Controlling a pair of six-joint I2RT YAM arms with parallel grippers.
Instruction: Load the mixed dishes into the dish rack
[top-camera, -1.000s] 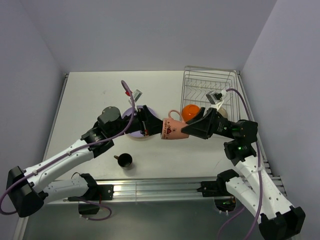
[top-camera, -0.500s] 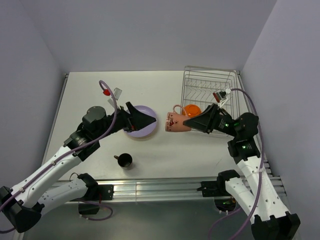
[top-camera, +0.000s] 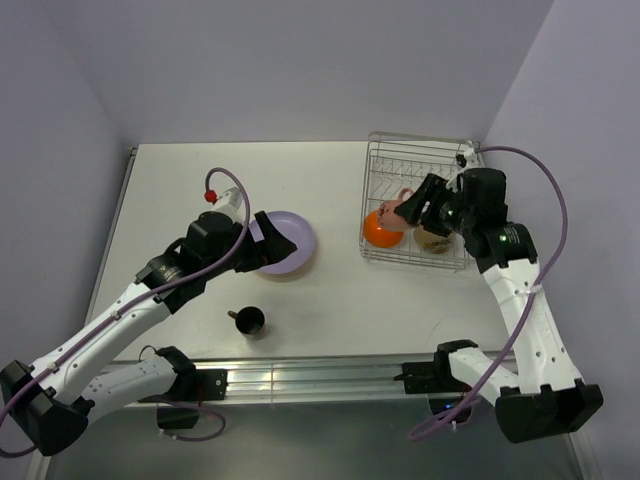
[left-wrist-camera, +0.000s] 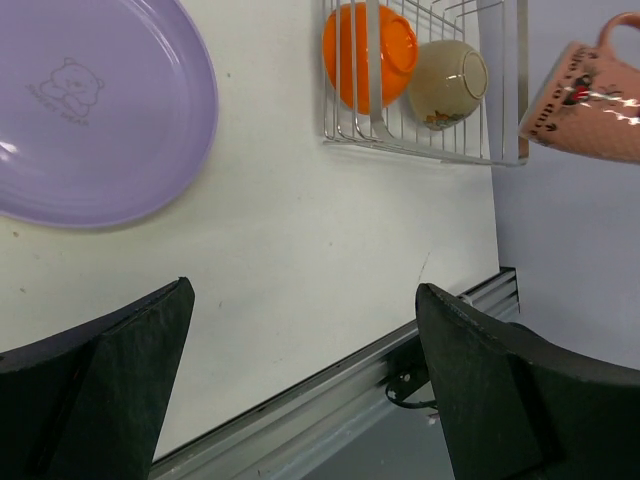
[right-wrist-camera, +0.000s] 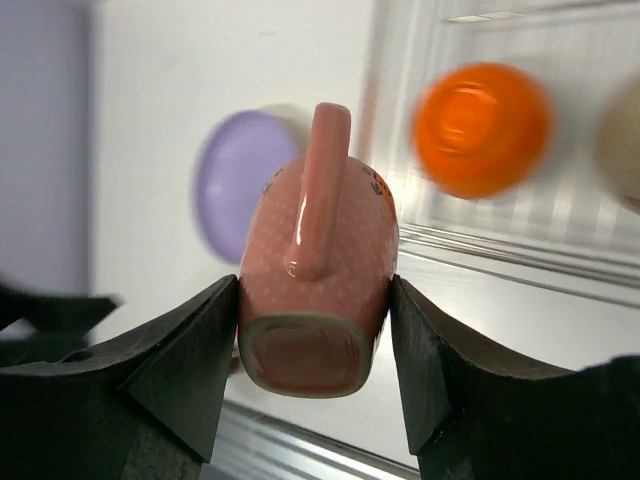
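My right gripper (top-camera: 414, 211) is shut on the pink mug (top-camera: 401, 200) and holds it in the air over the front part of the silver dish rack (top-camera: 415, 160). In the right wrist view the mug (right-wrist-camera: 318, 250) sits base-first between the fingers, handle up. The orange bowl (top-camera: 382, 228) and the white bowl (top-camera: 434, 240) lie in the rack's front row. The lilac plate (top-camera: 296, 250) lies flat on the table, left of the rack. My left gripper (top-camera: 279, 244) is open and empty above the plate (left-wrist-camera: 90, 110). The small black cup (top-camera: 249, 320) stands near the front edge.
The table's metal front rail (top-camera: 320, 375) runs along the near edge. Grey walls close in the table on the left, back and right. The rack stands in the back right corner against the wall.
My left gripper drew back left over the plate. My right gripper carried the mug right and back, from mid-table to over the rack.
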